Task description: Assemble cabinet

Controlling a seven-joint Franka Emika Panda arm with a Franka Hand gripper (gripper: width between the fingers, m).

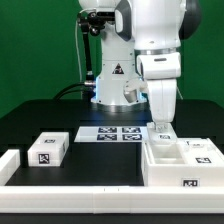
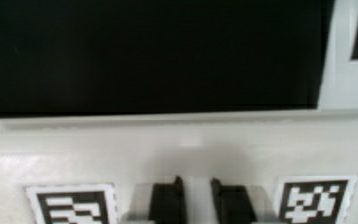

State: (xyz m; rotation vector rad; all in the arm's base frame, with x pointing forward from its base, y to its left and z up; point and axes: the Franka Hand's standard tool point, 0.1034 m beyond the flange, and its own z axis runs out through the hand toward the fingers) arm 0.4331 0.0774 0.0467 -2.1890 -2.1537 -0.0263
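The cabinet [image 1: 184, 160] is a large white boxy body with square compartments and tags, standing at the exterior view's right front. My gripper [image 1: 163, 127] reaches straight down onto its far left edge. In the wrist view the gripper [image 2: 195, 204] shows two dark fingers [image 2: 163, 202] close together with part of a separate white tagged piece between them. Two tags on that piece flank the fingers. The gripper looks shut on that piece.
A small white block [image 1: 48, 150] with a tag lies at the exterior view's left. The marker board [image 1: 110, 134] lies mid-table by the robot base. A long low white bar [image 1: 75, 176] runs along the front. The table top is black [image 2: 140, 50].
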